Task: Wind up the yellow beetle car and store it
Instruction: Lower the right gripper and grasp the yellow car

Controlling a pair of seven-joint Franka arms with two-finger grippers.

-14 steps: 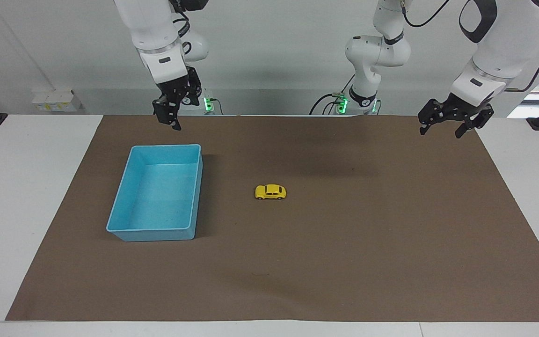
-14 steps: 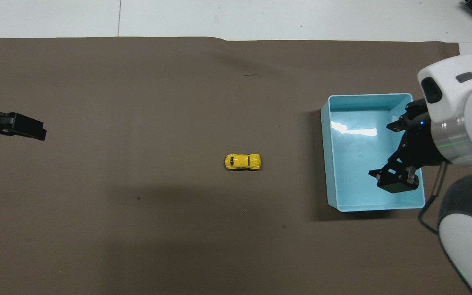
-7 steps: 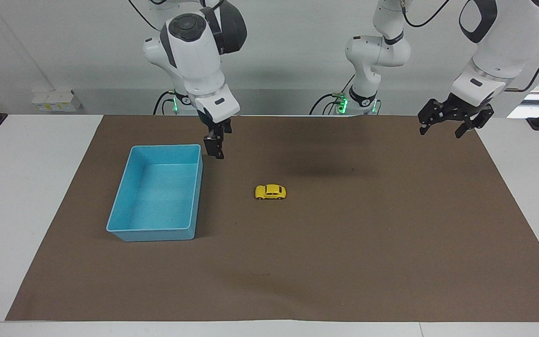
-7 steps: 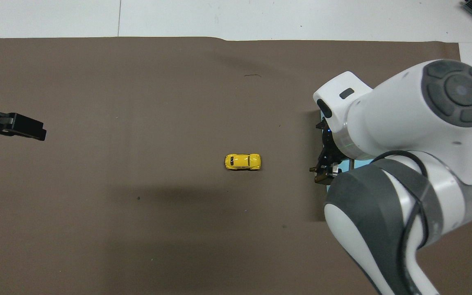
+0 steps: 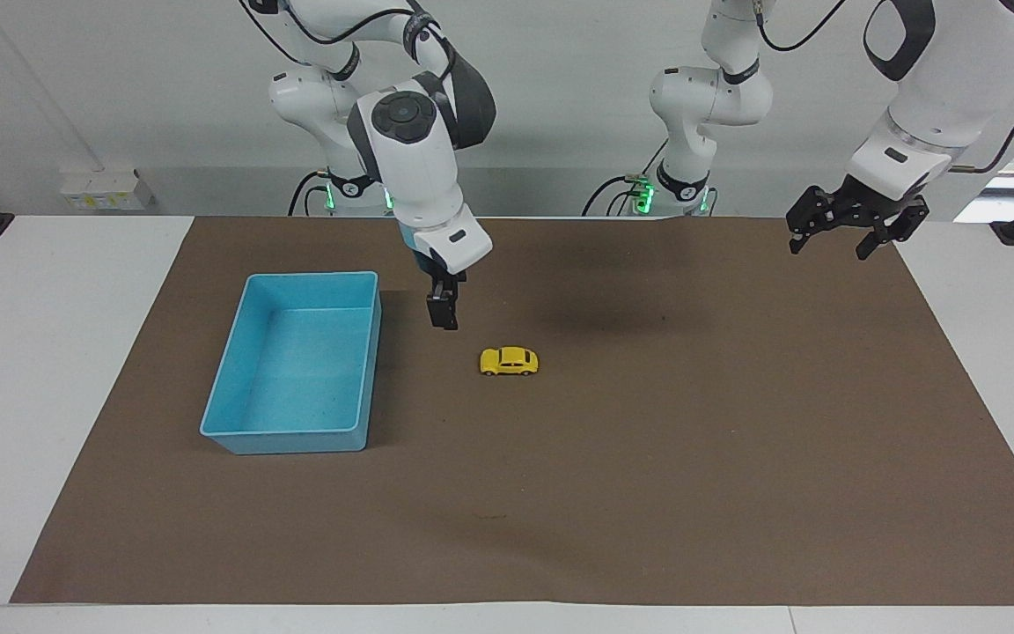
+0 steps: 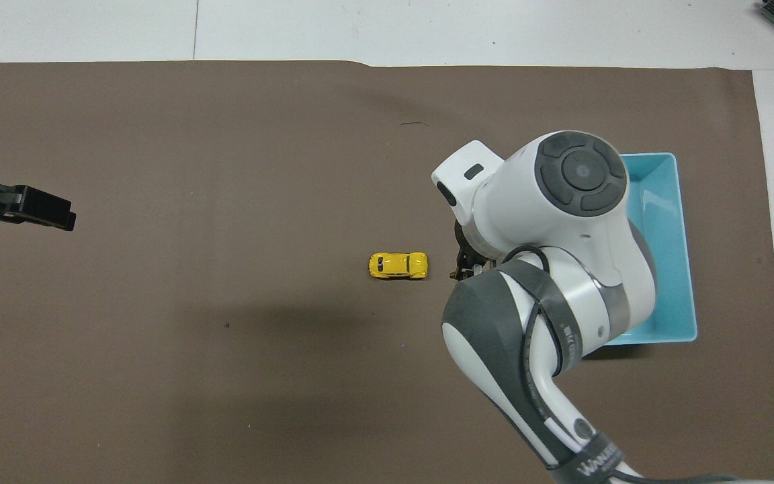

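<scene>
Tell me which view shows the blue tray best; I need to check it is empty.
The facing view: the blue tray shows whole, nothing inside. In the overhead view the right arm covers most of it, leaving one strip visible.

Light blue tray [image 5: 230,380] on brown mat [image 5: 648,493] — toward right arm's end.
</scene>
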